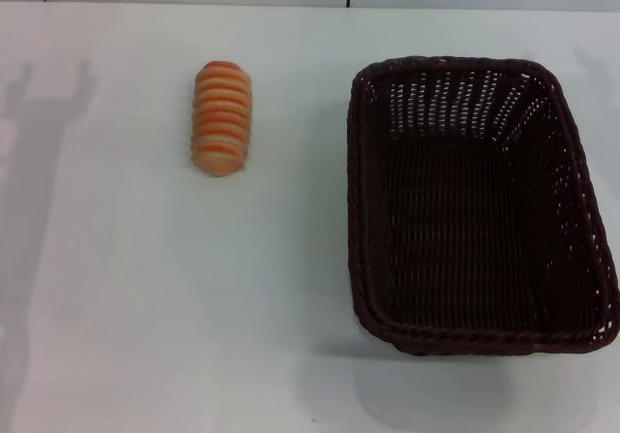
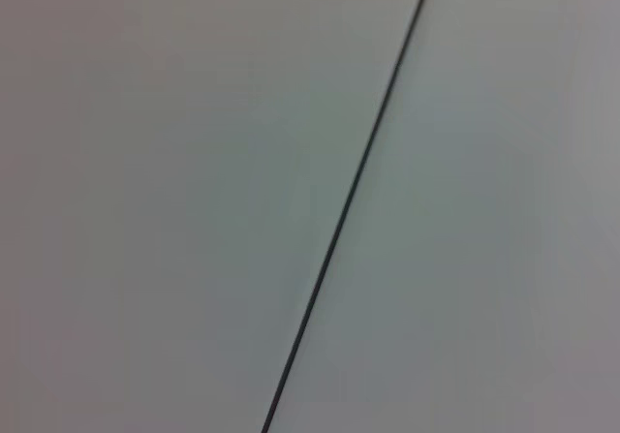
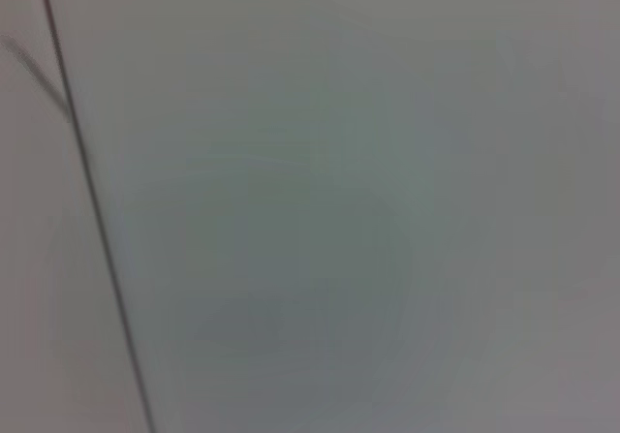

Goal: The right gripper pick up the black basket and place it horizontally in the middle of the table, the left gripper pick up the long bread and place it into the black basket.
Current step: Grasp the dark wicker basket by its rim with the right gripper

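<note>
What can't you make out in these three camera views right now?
- Both grippers: out of every view; the wrist views show only a blank pale surface with a thin dark line.
- Black basket: its right rim is cut by the head view's edge.
- Long bread: its underside is hidden against the table.

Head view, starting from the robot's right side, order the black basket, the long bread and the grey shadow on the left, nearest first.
No gripper shows, so this is ranked from the view's right edge.
1. black basket: right half of the table.
2. long bread: left of centre.
3. grey shadow: far left.
</note>
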Robot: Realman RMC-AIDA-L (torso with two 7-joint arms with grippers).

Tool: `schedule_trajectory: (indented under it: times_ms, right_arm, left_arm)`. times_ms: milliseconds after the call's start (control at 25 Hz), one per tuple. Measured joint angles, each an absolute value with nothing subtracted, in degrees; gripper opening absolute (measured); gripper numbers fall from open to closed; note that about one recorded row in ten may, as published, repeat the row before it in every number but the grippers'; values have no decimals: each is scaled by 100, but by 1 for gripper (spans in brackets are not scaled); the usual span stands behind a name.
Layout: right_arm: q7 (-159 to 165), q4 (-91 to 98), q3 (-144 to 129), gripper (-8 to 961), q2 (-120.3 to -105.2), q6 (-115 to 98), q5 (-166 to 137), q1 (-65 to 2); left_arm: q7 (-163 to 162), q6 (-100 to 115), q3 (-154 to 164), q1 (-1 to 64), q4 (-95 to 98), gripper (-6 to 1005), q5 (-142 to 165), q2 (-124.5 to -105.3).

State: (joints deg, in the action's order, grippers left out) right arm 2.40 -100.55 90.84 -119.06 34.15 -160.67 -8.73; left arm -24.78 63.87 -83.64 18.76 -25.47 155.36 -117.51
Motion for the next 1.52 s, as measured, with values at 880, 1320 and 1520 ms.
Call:
schedule_trajectory:
  times_ms: [880, 1320, 1520]
  right_arm:
    - [989, -10367, 9710, 760, -11903, 8126, -16066, -2048]
    - [1062, -9701, 9612, 760, -11910, 7996, -15644, -2044]
    - [1104, -9659, 9537, 761, -11909, 8024, -15637, -2051]
  left_arm:
    - [-2591, 6488, -8590, 1828, -2507, 862, 15539, -11734]
    - [-2577, 6495, -8596, 1836, -2520, 862, 15561, -11694]
    - [-2576, 6495, -8596, 1830, -2538, 862, 15562, -11689]
